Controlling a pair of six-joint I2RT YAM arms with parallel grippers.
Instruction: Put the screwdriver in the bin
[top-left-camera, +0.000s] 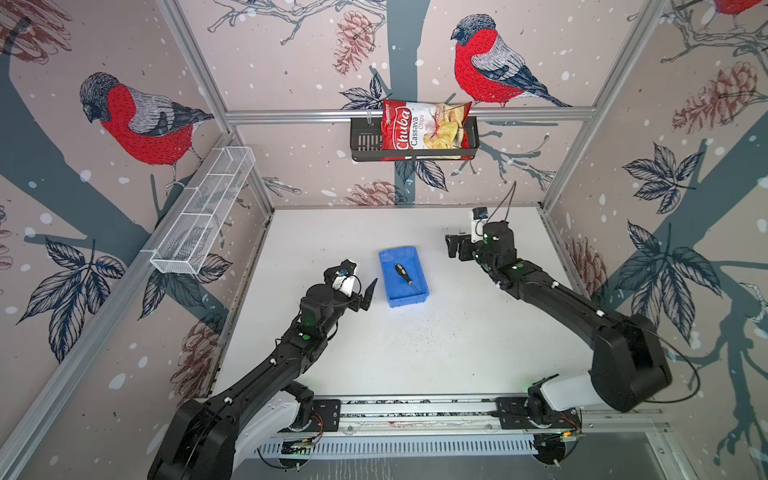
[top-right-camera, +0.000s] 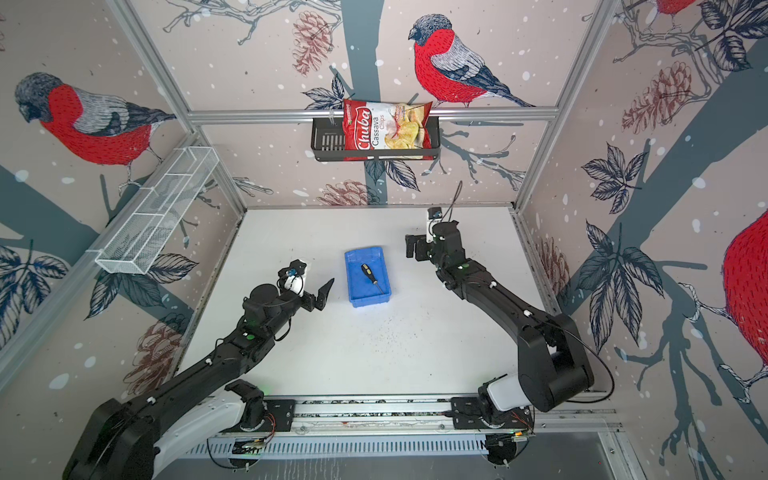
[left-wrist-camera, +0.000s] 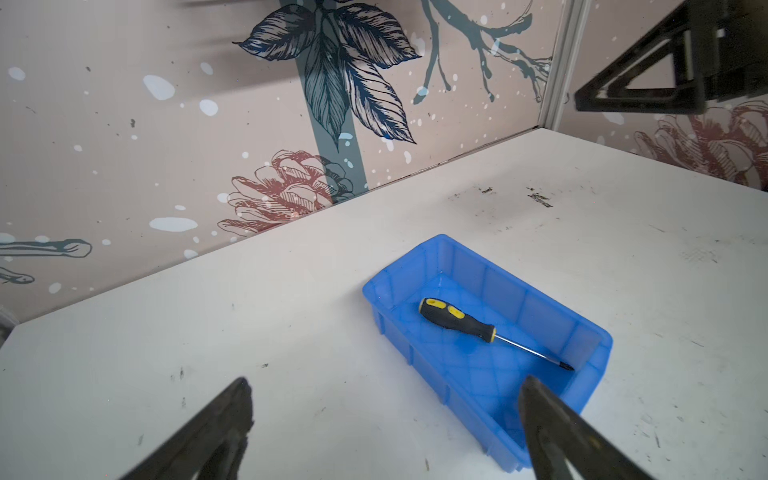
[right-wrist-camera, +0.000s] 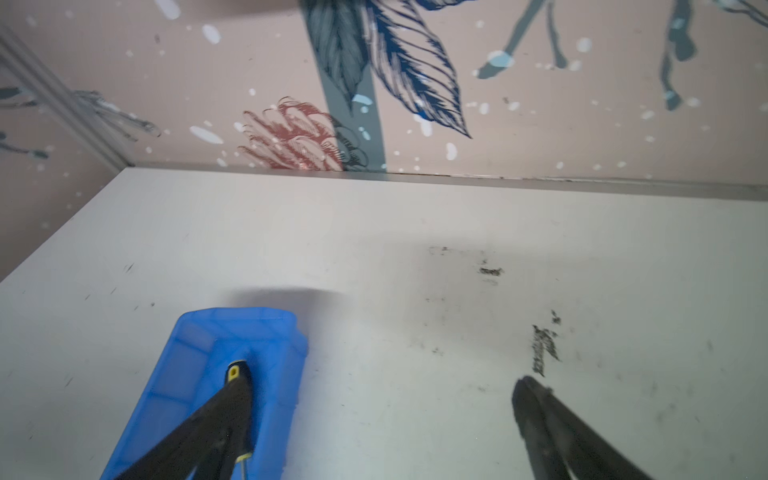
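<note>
Already done: screwdriver (top-left-camera: 406, 277) lying in bin (top-left-camera: 399, 250)

Screwdriver flat on the bin floor, diagonal, black-and-yellow handle toward the back wall, tip toward the near right corner. Bin sits mid-table (top-left-camera: 415, 345). 2 grippers, both clear of it. Left gripper (top-left-camera: 370, 294) just beside the bin's left wall, jaws spread, empty. Right gripper (top-left-camera: 454, 248) off the far right corner, apart from the bin, jaws wide, holding nothing.

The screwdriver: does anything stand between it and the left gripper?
Only the low wall of the bin. The screwdriver lies flat inside the bin, uncovered from above. The left gripper, open, is beside the bin's left side in both top views, and nothing else shows between them.
</note>
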